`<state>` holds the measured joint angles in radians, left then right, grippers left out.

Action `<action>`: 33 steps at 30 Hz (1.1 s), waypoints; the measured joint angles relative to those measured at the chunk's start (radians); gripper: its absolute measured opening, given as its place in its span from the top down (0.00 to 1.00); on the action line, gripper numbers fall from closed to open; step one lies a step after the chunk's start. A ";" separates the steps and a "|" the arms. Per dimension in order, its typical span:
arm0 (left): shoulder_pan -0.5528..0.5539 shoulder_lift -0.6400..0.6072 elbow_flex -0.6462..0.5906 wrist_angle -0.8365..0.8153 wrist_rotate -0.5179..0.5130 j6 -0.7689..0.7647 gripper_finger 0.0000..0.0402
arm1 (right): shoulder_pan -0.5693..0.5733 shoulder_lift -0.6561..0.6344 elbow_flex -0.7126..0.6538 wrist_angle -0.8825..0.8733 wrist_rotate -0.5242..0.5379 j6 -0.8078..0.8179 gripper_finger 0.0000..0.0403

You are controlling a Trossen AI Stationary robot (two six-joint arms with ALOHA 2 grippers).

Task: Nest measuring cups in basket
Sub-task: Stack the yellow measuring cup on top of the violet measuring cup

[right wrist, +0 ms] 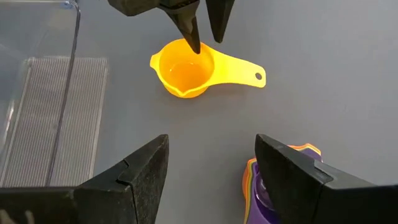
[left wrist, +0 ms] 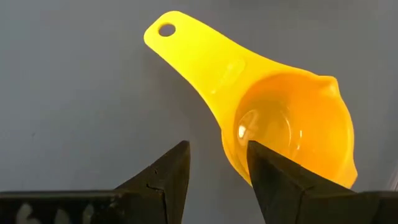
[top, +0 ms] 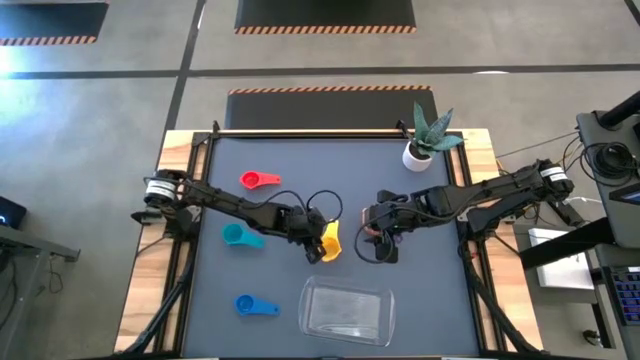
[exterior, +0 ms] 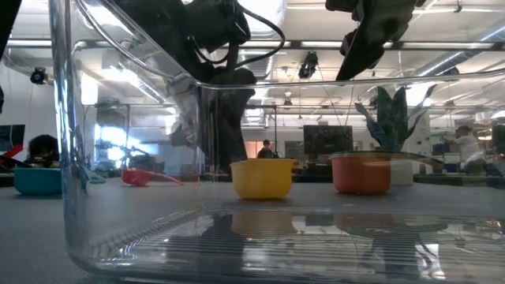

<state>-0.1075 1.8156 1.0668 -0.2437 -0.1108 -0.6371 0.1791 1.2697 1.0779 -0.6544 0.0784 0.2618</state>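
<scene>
Yellow measuring cup (top: 329,241) sits upright on the dark table (top: 420,290), near mid-table, just behind the clear basket (top: 347,309), which holds no cups. Left gripper (top: 313,228) is at the cup's bowl; from the right wrist view its two fingers point down with tips parted, one at the bowl's rim, the other just off it on the handle side. From the left wrist view the fingers (left wrist: 165,171) stand apart with bare table between them and the bowl (left wrist: 292,124) partly behind one finger: released, nothing grasped. Handle (left wrist: 193,53) runs away from this gripper along the table, hang-hole at the far end; in the overhead view the cup's long axis lies roughly front-to-back, bowl nearer the basket. The grip looks set for the rim or the root of the handle, not the handle's length, so the fingers want to straddle that wall before closing. Left arm is clearly nearer this cup. Right gripper (top: 383,238) hangs just beside it toward the right, fingers wide and empty, over a nested stack showing purple (right wrist: 273,186) with orange and green edges. Red cup (top: 258,180), teal cup (top: 240,236) and blue cup (top: 252,305) lie apart on the left side of the table. White plant pot (top: 417,155) at the back right, well clear.
</scene>
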 joint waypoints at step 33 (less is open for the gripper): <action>0.080 0.031 0.343 -0.235 0.094 0.895 1.00 | 0.000 -0.084 0.056 -0.166 0.002 0.131 0.44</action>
<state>-0.0276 1.8468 1.4102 -0.4792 -0.0171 0.2580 0.1791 1.1860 1.1343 -0.8207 0.0806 0.3924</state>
